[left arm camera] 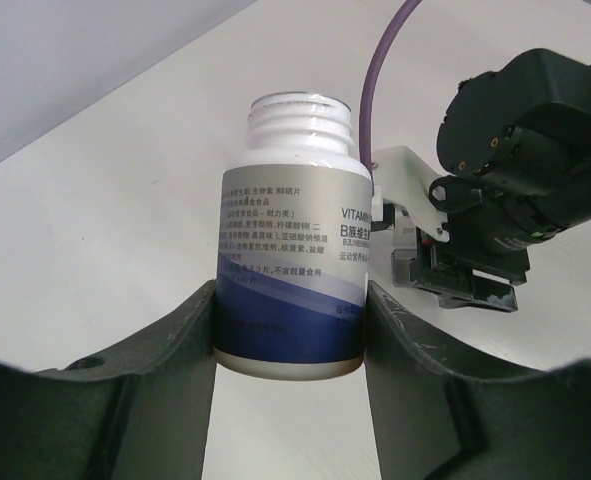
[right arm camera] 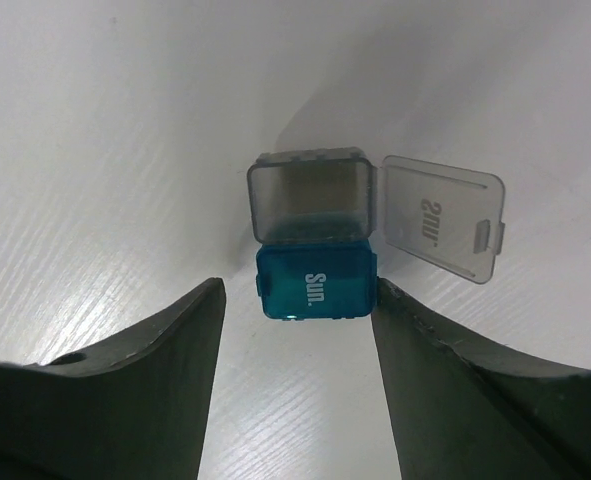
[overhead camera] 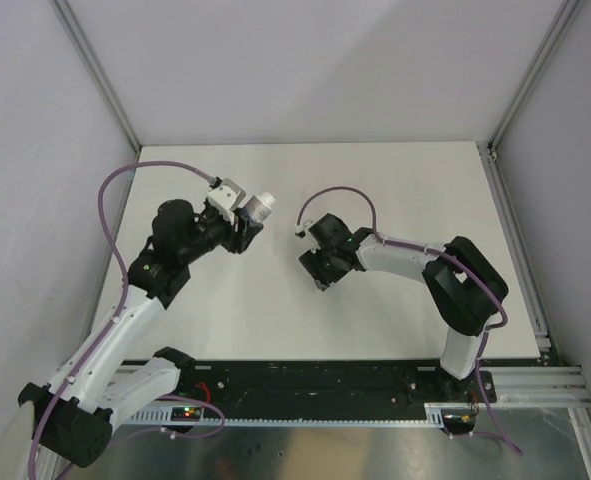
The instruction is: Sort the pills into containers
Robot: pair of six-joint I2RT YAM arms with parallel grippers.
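Observation:
The containers sit on the white table in the right wrist view: a teal compartment (right arm camera: 315,283) marked "Sun." with its lid shut, joined to a grey compartment (right arm camera: 310,197) whose clear lid (right arm camera: 440,215) is swung open to the right. My right gripper (right arm camera: 297,300) is open and straddles the teal one, the right finger almost against it and the left finger well apart. My left gripper (left arm camera: 290,320) is shut on an uncapped pill bottle (left arm camera: 290,270) with a grey and blue label. In the top view the bottle (overhead camera: 262,207) tilts toward the right arm. No pills show.
The right arm's wrist and purple cable (left arm camera: 525,160) are close beyond the bottle's mouth. Grey walls with metal frame posts (overhead camera: 95,70) enclose the white table (overhead camera: 395,180) on three sides. The black base rail (overhead camera: 305,385) runs along the near edge.

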